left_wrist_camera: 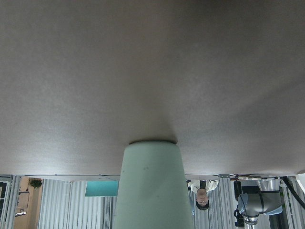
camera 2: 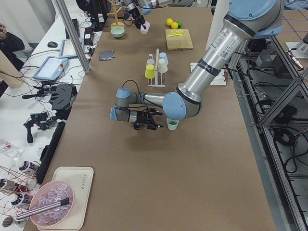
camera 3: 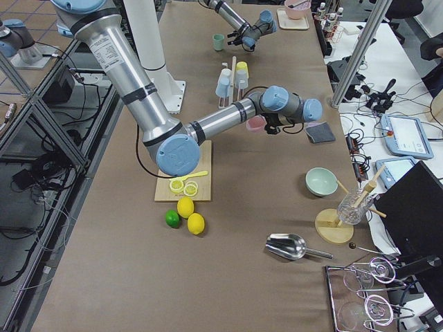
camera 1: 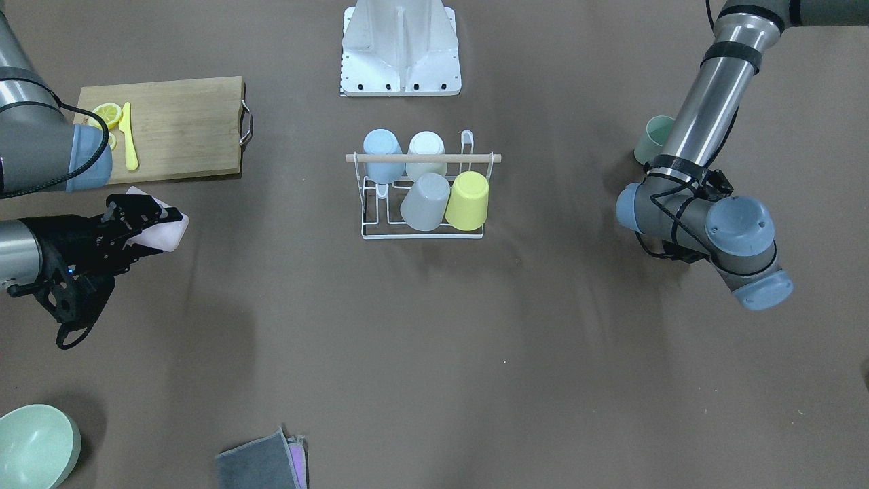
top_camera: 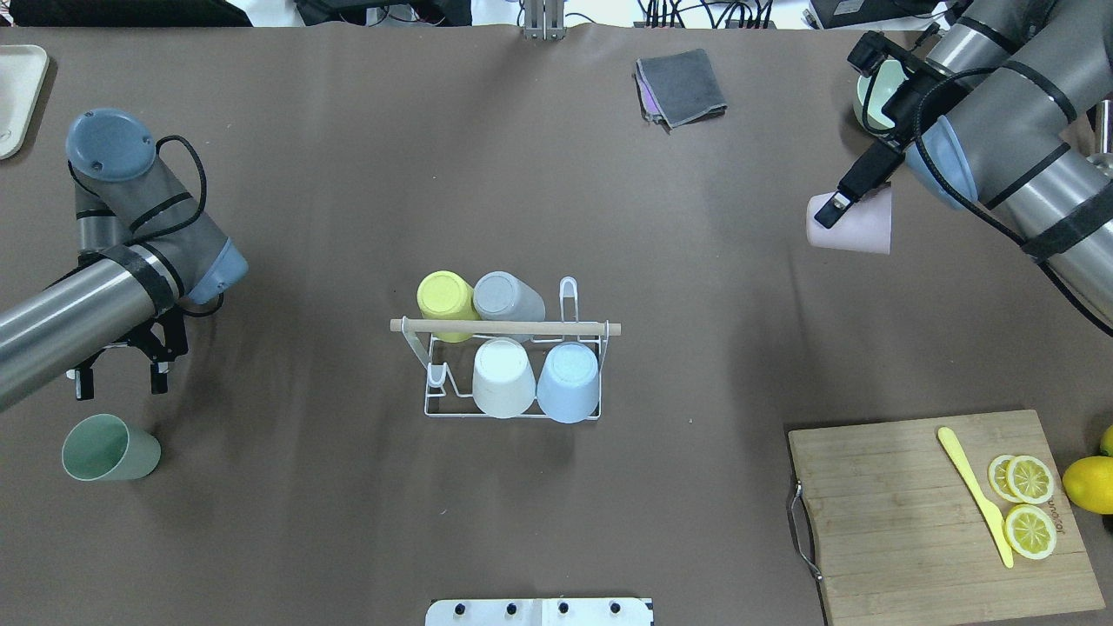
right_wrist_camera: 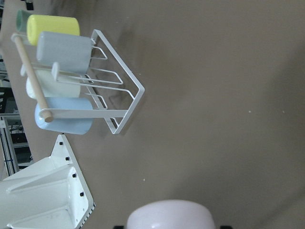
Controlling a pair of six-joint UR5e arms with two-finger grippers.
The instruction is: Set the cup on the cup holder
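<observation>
The white wire cup holder [top_camera: 504, 328] with a wooden rod stands mid-table and carries a yellow cup [top_camera: 445, 297], a grey cup [top_camera: 507, 298], a white cup [top_camera: 503, 376] and a blue cup [top_camera: 569, 381]. My right gripper [top_camera: 848, 204] is shut on a pink cup [top_camera: 856, 230] at the far right, well away from the holder; the pink cup [right_wrist_camera: 169, 214] fills the bottom of the right wrist view. My left gripper [top_camera: 120, 382] hangs open just beyond a green cup [top_camera: 109, 448] that stands at the near left. That green cup [left_wrist_camera: 150, 186] sits straight ahead in the left wrist view.
A wooden cutting board [top_camera: 913, 513] with lemon slices and a yellow knife [top_camera: 978, 496] lies near right, a whole lemon [top_camera: 1087, 482] beside it. A folded grey cloth [top_camera: 680, 85] and a green bowl [top_camera: 874, 87] are at the far edge. The robot's base plate [top_camera: 539, 611] is front centre.
</observation>
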